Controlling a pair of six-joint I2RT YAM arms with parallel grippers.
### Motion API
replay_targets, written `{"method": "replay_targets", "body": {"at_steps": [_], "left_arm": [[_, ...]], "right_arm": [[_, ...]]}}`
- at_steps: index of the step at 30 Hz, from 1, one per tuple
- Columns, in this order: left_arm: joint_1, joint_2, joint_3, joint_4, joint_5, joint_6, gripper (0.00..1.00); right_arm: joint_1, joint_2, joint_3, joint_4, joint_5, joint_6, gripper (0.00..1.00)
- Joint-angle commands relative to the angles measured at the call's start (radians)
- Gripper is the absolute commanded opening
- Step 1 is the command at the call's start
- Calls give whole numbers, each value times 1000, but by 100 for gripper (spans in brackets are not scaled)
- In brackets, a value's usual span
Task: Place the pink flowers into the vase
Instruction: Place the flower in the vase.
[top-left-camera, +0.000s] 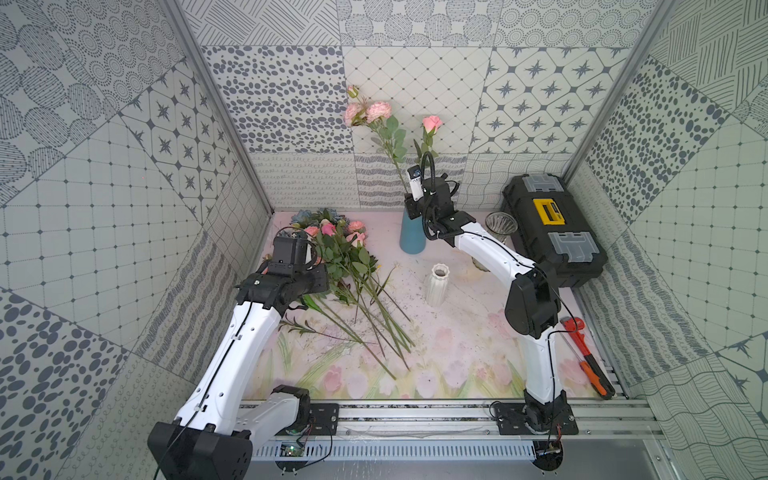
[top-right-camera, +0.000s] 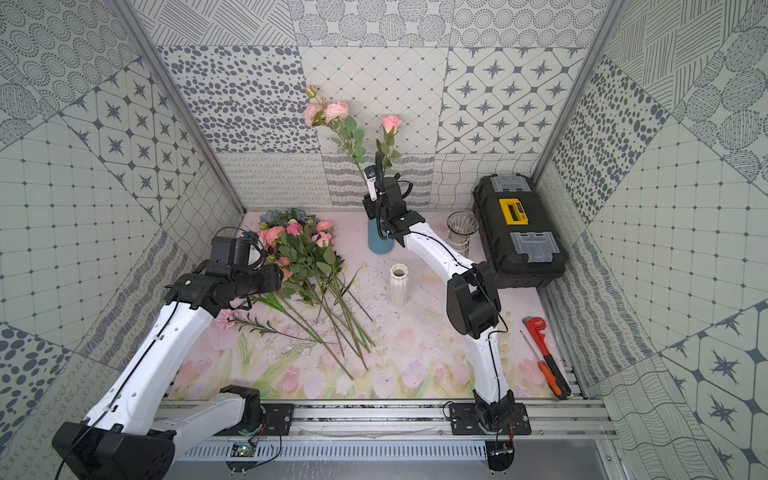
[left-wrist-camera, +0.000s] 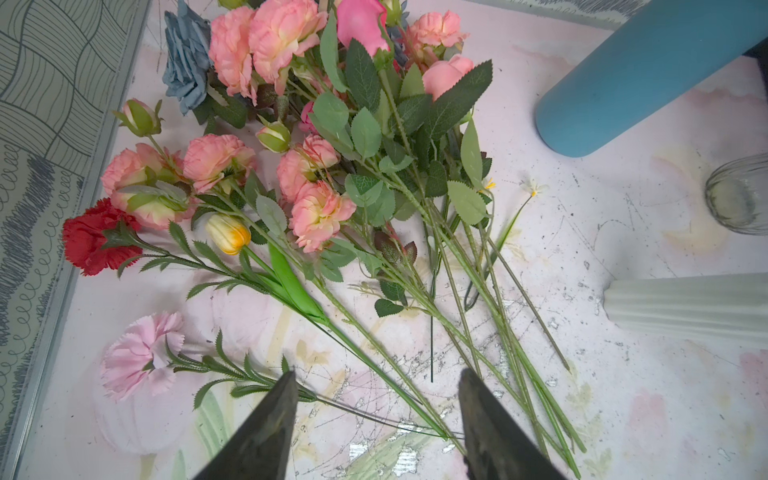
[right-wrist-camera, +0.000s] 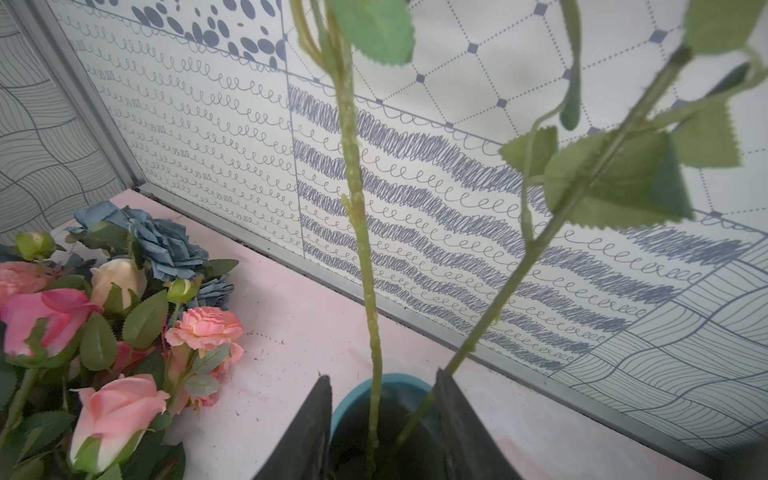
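A blue vase (top-left-camera: 412, 239) (top-right-camera: 380, 241) stands at the back of the table. Two pink flowers (top-left-camera: 376, 110) (top-left-camera: 432, 122) stand in it, their stems (right-wrist-camera: 353, 174) rising from its mouth (right-wrist-camera: 374, 384). My right gripper (right-wrist-camera: 382, 378) hovers just above that mouth, open, with both stems loose between its fingers. More pink flowers (top-left-camera: 332, 232) (left-wrist-camera: 320, 212) lie in a pile on the left. Over their stems (left-wrist-camera: 478, 324) my left gripper (left-wrist-camera: 376, 372) hangs open, holding nothing.
Blue-grey flowers (left-wrist-camera: 187, 62), a red carnation (left-wrist-camera: 95, 239), a pale pink carnation (left-wrist-camera: 137, 357) and a yellow bud (left-wrist-camera: 228, 232) lie with the pile. A white ribbed vase (top-left-camera: 436, 284), a glass vase (top-left-camera: 500, 226), a black toolbox (top-left-camera: 548, 224) and a red wrench (top-left-camera: 575, 336) stand or lie further right.
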Motion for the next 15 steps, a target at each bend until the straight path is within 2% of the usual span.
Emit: {"method": "replay_targets", "body": {"at_steps": [1,5,11,15], "left_arm": [[7,-2,5,23,-32,7,62],[16,-1,8,26,-32,-4,61],[41,41,7,39,54,-39,58],[42,75,27,19,54,-68,56]], "right_arm": [[0,-101,-19,0,-51,35,46],[2,-176,-29,-79,-99,71,49],[8,-295,-57,-221,-192,139,54],[21,-416,-185,-232,-245,237,56]]}}
